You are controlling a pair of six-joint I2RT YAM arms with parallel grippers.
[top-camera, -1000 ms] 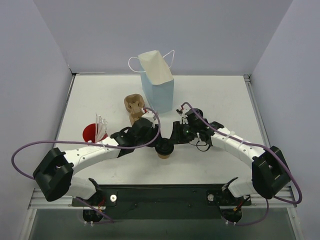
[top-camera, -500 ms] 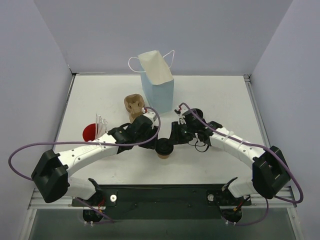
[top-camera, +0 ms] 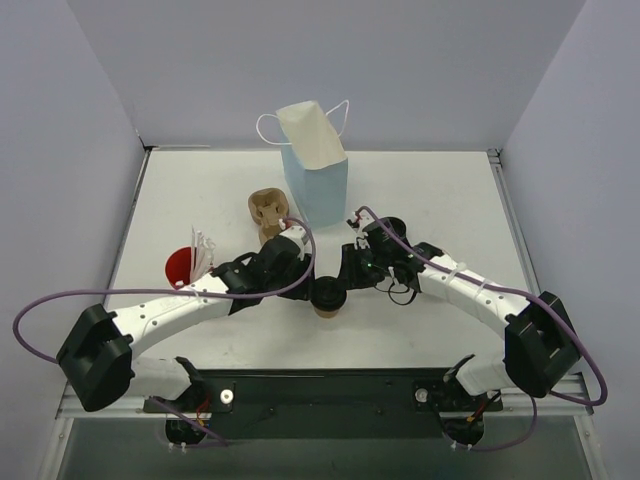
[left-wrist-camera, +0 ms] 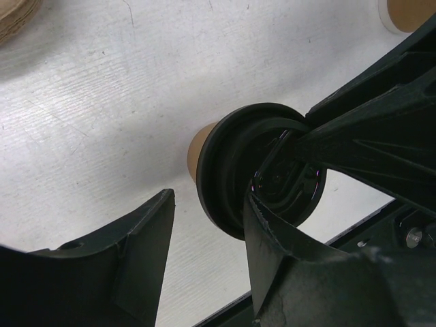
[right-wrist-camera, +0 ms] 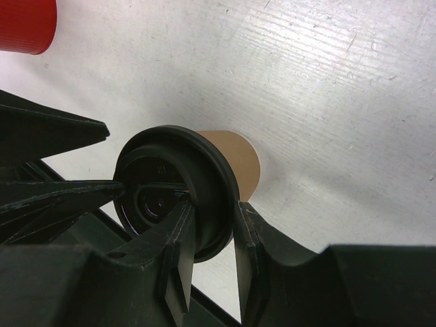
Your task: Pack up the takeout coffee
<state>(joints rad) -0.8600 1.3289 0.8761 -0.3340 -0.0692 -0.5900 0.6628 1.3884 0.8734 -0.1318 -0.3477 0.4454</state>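
The brown kraft cup with its black lid stands upright near the table's front middle. My right gripper is shut on the lid's rim, one finger on top and one outside, above the cup wall. My left gripper is open at the lid's other side. One of its fingers lies over the lid top, and the other stands apart from the cup. The red cup sits at the left, partly behind the left arm, and its edge shows in the right wrist view.
The tan pulp cup tray lies behind the left gripper. Next to it at the back middle stands the light blue paper bag with white handles. Both forearms reach in from the near corners and meet at the cup.
The left arm has swung a little to the left at its elbow, and its jaws stand slightly wider. The right gripper and the brown cup have stayed put.
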